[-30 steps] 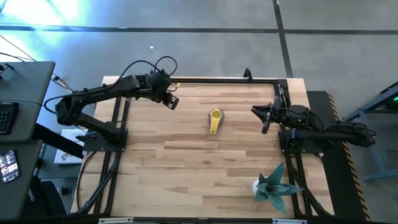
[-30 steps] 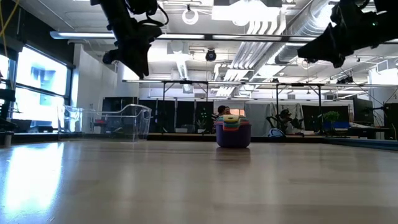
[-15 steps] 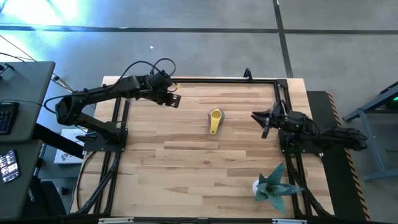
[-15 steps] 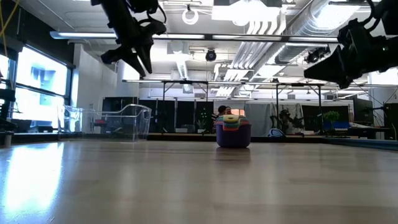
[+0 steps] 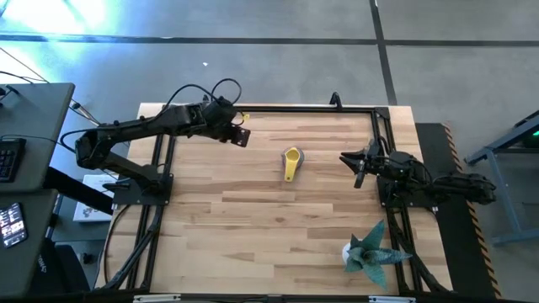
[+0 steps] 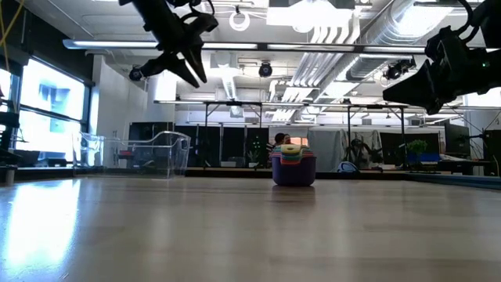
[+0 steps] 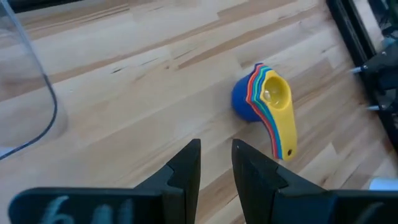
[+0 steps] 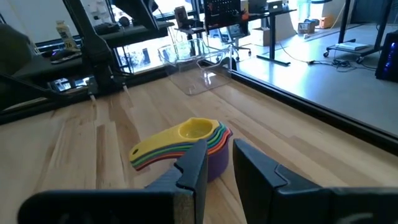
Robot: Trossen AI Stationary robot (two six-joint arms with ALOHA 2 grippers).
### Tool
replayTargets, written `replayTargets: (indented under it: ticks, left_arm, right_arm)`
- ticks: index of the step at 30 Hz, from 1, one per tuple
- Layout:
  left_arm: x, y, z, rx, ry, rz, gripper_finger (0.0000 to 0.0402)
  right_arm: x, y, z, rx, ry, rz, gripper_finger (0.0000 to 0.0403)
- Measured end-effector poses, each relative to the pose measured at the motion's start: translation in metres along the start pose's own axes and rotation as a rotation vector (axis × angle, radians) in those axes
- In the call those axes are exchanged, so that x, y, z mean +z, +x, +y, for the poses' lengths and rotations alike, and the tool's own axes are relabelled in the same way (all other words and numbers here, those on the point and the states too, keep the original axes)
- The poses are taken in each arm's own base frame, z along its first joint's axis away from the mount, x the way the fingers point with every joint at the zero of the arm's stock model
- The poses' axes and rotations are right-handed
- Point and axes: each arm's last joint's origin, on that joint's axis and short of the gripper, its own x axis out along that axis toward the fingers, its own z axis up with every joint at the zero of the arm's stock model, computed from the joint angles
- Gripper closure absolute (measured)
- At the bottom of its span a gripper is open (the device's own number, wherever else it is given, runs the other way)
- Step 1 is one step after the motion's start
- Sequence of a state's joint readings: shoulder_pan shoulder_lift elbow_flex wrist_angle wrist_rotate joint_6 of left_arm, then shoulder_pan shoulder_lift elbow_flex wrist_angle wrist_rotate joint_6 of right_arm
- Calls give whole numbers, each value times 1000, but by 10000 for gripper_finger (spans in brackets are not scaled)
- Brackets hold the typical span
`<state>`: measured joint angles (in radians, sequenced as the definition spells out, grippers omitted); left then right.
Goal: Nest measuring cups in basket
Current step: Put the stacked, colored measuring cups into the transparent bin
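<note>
Wooden table (image 5: 278, 219) — nested measuring cups (image 5: 291, 162) centre | basket (image 6: 149, 153) far-left

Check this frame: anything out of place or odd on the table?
The measuring cups sit nested mid-table, outside the clear basket at the far edge. Nothing is spilled or damaged. A spiky teal plant figure sits at one table corner.

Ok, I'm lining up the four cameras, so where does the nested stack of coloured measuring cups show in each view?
High view: nested stack of coloured plastic measuring cups, table centre, yellow on top.
Low view: mid-picture, purple outermost.
Left wrist view: right of centre.
Right wrist view: centre, low.
Shared landmark: clear plastic basket, also in the right wrist view.
</note>
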<state>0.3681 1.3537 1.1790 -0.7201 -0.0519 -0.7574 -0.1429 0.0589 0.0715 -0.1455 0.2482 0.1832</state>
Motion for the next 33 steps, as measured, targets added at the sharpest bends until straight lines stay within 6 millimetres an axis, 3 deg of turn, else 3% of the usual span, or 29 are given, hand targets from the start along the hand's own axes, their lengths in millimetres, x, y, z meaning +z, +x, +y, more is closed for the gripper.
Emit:
replayTargets:
  ticks: [18,25,33]
  left_arm:
    - [16,-5,-43,-327,-31,-277,322]
    - [20,-9,-48,-374,69,-348,322]
    - [14,0,-55,-358,199,-342,322]
  right_arm:
    - [0,0,0,1,-8,1,334]
    - [0,0,0,2,-8,1,334]
    - [0,0,0,2,-8,1,334]
